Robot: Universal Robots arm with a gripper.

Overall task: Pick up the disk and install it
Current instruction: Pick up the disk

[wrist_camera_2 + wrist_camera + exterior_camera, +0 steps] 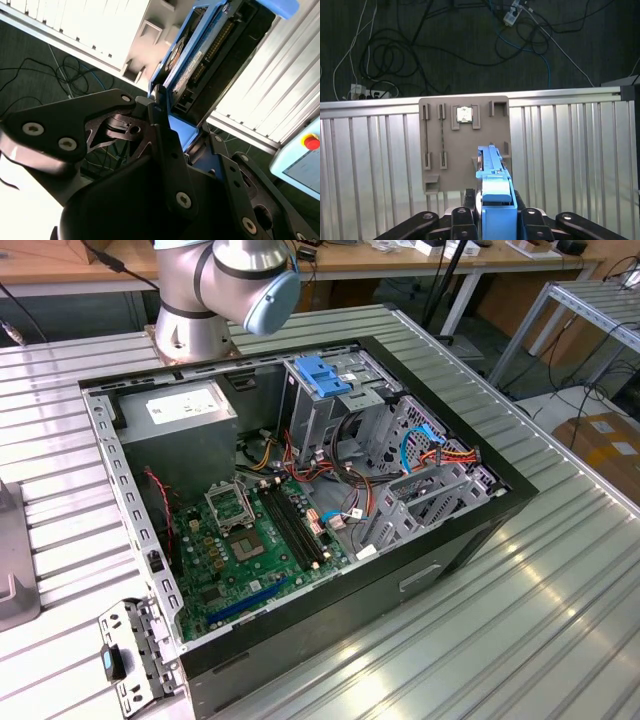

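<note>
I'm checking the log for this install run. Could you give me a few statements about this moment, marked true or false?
1. The gripper is shut on the disk, clamping its blue frame. True.
2. The computer case is closed. False: it lies open, with its green circuit board showing.
3. The disk sits inside the case. False: it is held edge-on between the gripper's fingers, and in the first wrist view the ribbed metal table is behind it.
4. A beige plate with slots lies on the table beyond the disk. True.
</note>
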